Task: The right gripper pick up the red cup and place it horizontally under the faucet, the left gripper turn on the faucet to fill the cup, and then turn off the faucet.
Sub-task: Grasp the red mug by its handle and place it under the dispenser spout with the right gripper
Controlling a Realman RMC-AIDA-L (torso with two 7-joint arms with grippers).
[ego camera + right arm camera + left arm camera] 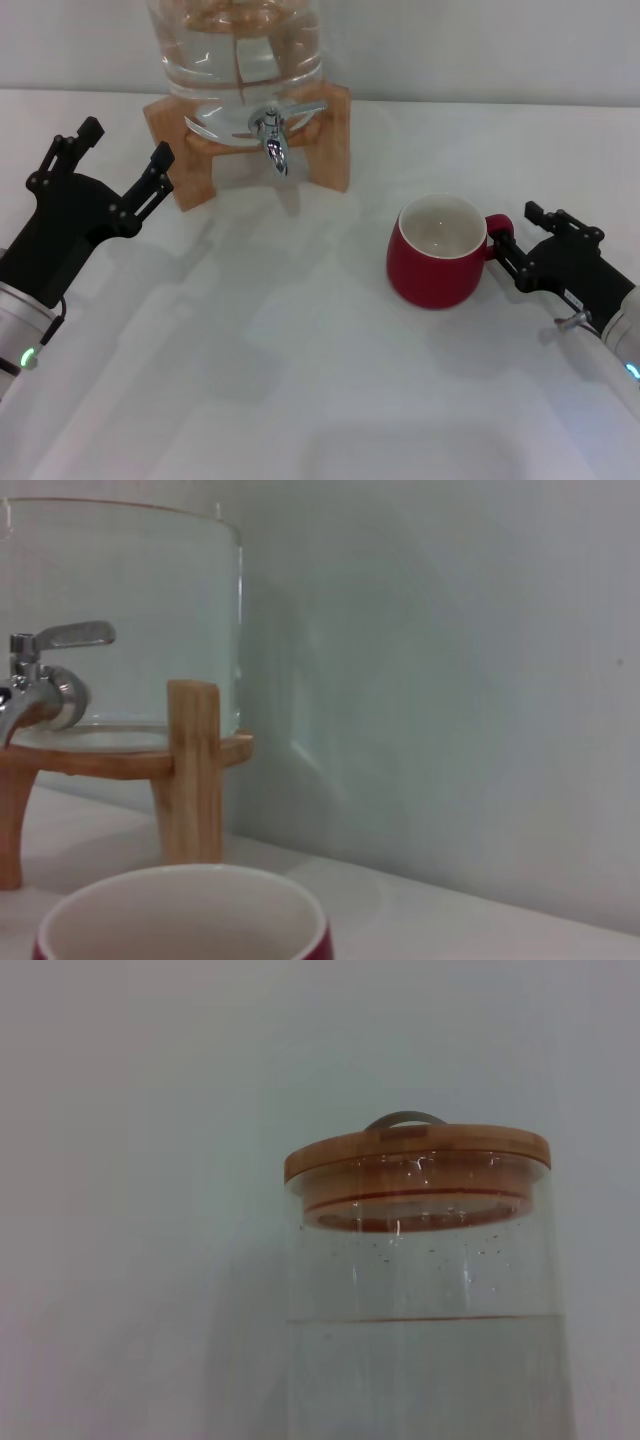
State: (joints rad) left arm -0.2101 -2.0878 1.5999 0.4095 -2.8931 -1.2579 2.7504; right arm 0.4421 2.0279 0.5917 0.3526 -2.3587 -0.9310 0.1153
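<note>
1. The right gripper (505,250) sits low on the white worktop (300,400), nearest the robot on its right side. Its jaws straddle the loop handle of the red cup (437,252) and are closing on it, though they are still mostly open. Taking the cup by its handle leaves the mouth free for water.

2. The red cup stands upright on the worktop, well to the right of the spout and nearer the robot, so it is not yet under the faucet (272,135). It is squat and rounded, glossy dark red outside and cream-white inside, and looks empty. The right wrist view shows its rim (185,905) close below, with the tap beyond.

3. The left gripper (115,165) hovers above the worktop on the left, jaws wide apart, just beside the wooden stand (330,150). It seems to wait within reach of the lever.

4. Farthest off, the faucet is a small shiny chrome tap with a downturned spout, fitted to the clear glass jar (235,50). The jar holds water, and the left wrist view shows its wooden lid (415,1160).
</note>
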